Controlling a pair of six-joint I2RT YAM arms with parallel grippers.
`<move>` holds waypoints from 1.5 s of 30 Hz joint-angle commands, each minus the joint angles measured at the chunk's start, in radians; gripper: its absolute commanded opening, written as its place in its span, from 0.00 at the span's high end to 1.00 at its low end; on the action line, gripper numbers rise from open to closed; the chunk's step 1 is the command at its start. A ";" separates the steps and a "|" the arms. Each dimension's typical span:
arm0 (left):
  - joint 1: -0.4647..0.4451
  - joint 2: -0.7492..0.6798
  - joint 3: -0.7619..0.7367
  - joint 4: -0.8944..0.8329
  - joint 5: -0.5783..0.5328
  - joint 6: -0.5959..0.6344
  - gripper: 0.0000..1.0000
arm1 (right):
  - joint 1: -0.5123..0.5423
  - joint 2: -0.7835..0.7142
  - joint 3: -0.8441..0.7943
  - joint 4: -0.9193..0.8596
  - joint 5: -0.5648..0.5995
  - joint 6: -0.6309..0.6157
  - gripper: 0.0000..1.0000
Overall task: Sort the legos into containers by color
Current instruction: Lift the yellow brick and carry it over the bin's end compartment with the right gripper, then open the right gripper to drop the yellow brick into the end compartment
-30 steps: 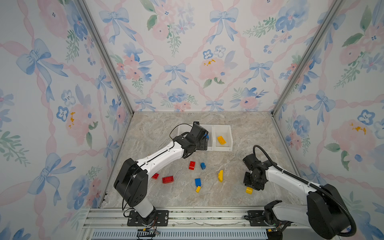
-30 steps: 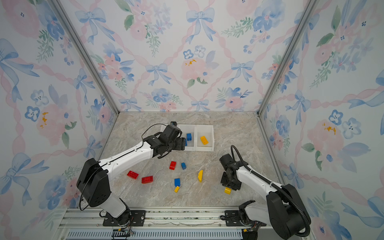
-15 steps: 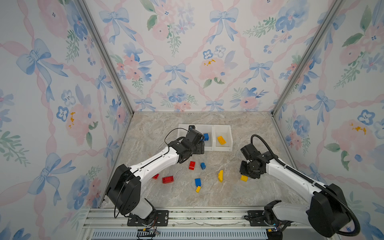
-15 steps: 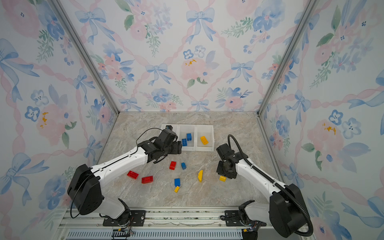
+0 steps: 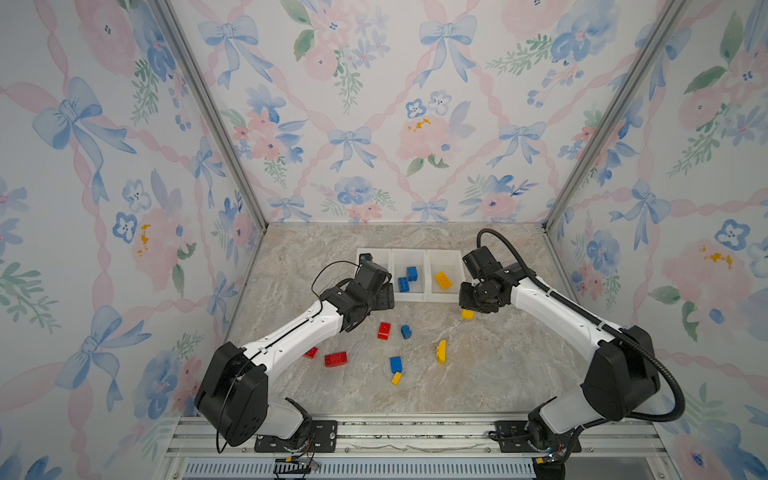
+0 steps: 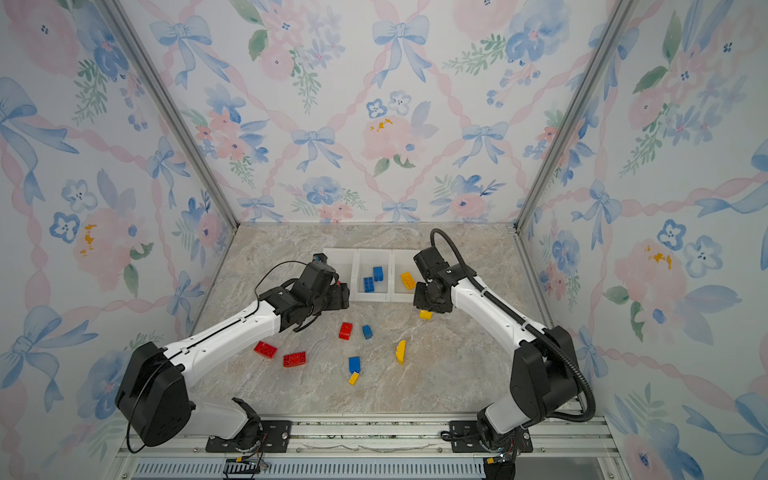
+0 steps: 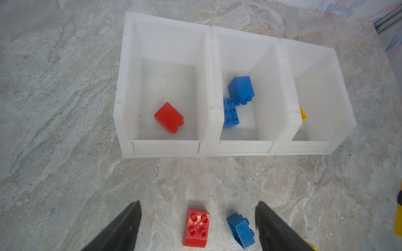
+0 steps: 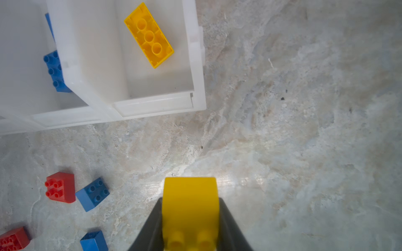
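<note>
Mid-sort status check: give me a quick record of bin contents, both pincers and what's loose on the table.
Left white plastic bin: one red studded brick
Middle bin: two blue bricks
Right bin: one long yellow brick
Left pincer: open, empty, over the table before the bins
Right pincer: shut on a curved yellow brick
Loose on marbled table: three reds, two blues, two yellows

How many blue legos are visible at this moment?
4. Two blue bricks lie in the middle bin; two on the table: one beside a red brick, one next to a small yellow brick. The arms may hide others.
</note>
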 commanded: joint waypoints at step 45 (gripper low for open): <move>0.057 -0.074 -0.084 0.013 -0.056 -0.094 0.14 | -0.132 0.585 0.641 -0.021 -0.095 -0.152 0.46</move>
